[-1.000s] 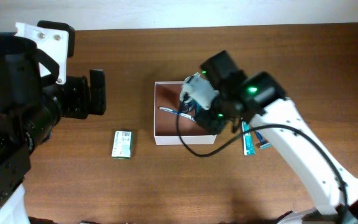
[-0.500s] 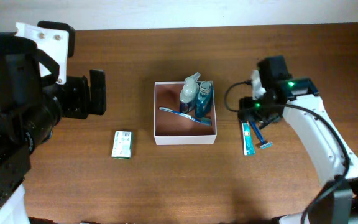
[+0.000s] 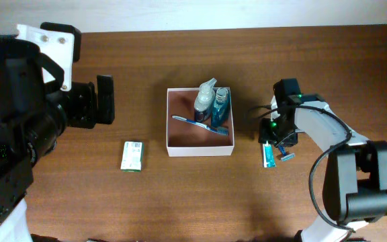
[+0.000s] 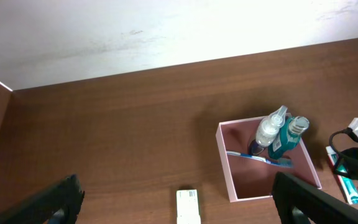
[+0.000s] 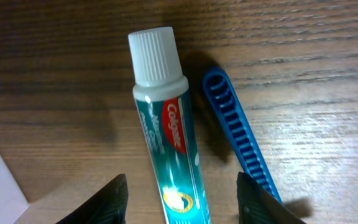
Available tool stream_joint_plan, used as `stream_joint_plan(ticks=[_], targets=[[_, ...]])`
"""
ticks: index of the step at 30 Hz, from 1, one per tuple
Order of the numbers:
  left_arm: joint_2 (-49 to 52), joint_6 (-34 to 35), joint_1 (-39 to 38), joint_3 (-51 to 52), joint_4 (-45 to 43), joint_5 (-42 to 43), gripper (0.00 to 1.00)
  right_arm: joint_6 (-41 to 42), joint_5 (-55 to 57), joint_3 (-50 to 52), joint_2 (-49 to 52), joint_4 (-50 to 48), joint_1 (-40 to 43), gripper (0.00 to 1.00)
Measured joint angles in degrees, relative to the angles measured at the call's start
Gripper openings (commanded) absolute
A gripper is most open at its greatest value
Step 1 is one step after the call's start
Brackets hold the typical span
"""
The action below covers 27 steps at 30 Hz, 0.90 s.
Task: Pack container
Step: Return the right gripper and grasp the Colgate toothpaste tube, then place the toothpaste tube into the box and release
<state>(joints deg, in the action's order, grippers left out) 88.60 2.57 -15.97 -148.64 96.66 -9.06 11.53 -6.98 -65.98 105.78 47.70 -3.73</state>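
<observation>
Right gripper (image 5: pixel 184 200) hangs low over the table (image 5: pixel 55 74) with its fingers spread, one on each side of a toothpaste tube (image 5: pixel 166 149), and as far as this close view shows it touches nothing. Picking up this tube looks like the step in hand. The next move calls for dropping a little, pinching across the tube's body and missing the blue razor (image 5: pixel 238 137) just beside it. White lettering on the tube's red patch reads "Colgate"; the smaller print is too blurred to read. Farther left, the container (image 3: pixel 200 150) sits mid-table holding two bottles (image 3: pixel 220 107) and a toothbrush (image 3: pixel 197 123). Beyond it lies a green-and-white packet (image 3: pixel 132 156), its writing illegible. Left gripper (image 4: pixel 184 198), fingers far apart, waits well away.
</observation>
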Motion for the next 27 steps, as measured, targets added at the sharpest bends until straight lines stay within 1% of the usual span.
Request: stream_joint_plan(ticks=[4,7,9,11,15,20,22,25,27], targets=[[0.0,0.0,0.0,0.0,0.0,0.0,0.99,-0.2,0.0,0.0,1.1,-0.3,-0.2,0.43],[0.0,0.0,0.0,0.0,0.0,0.0,0.99,-0.4,0.3,-0.2,2.4,-1.0,-1.0,0.28],[0.0,0.0,0.0,0.0,0.0,0.0,0.99,-0.2,0.6,-0.2,2.6,-1.1,-1.8,0.20],[0.0,0.0,0.0,0.0,0.0,0.0,0.99,-0.4,0.7,-0.2,2.7,-1.1,-2.3,0.18],[0.0,0.0,0.0,0.0,0.0,0.0,1.00,-0.4,0.7,-0.7,2.7,1.4,-2.4,0.09],[0.0,0.0,0.0,0.0,0.0,0.0,0.99,-0.6,2.3,-4.4,2.3,11.0,-2.5,0.08],[0.0,0.0,0.0,0.0,0.0,0.0,0.99,-0.6,2.8,-8.0,0.1,15.1,-2.9,0.08],[0.0,0.0,0.0,0.0,0.0,0.0,0.99,-0.9,2.9,-13.7,-6.0,21.0,-4.8,0.06],[0.0,0.0,0.0,0.0,0.0,0.0,0.99,-2.0,1.7,-18.1,-12.0,23.3,-8.1,0.04]])
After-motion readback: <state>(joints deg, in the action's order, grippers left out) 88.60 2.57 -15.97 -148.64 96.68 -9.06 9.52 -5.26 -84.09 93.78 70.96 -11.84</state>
